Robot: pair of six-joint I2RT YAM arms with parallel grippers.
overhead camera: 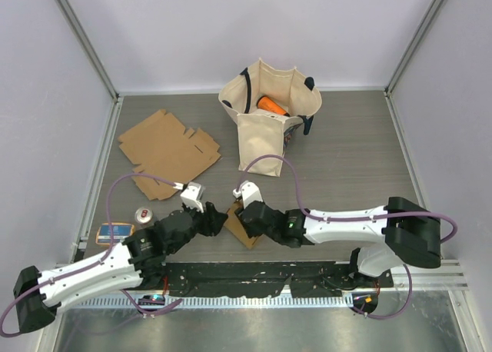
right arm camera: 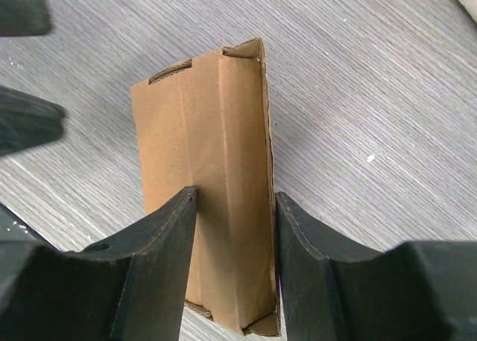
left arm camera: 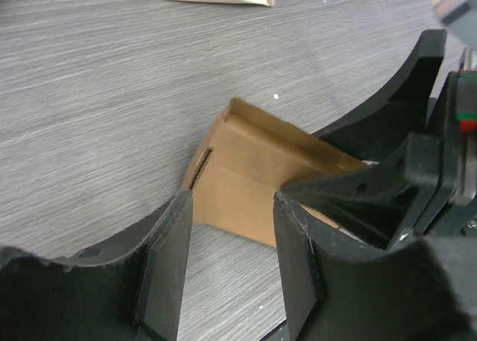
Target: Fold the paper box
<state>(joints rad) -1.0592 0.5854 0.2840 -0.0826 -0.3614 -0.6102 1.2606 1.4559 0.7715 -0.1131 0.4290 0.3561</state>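
Note:
The paper box [overhead camera: 240, 230] is a small brown cardboard piece, partly folded, lying on the grey table between my two arms. In the right wrist view the box [right arm camera: 201, 125] has a raised narrow side, and my right gripper [right arm camera: 236, 199] is open across that side, one finger on each face. My left gripper [left arm camera: 231, 207] is open by the box [left arm camera: 246, 177], with part of it showing between its fingers [left arm camera: 168, 259]. From above, the left gripper [overhead camera: 215, 217] and right gripper [overhead camera: 247, 214] nearly meet over the box.
A flat unfolded cardboard blank [overhead camera: 167, 148] lies at the back left. A cream tote bag [overhead camera: 269, 114] with an orange item stands at the back centre. A small can [overhead camera: 144, 214] and a blue card [overhead camera: 115, 231] sit by the left arm.

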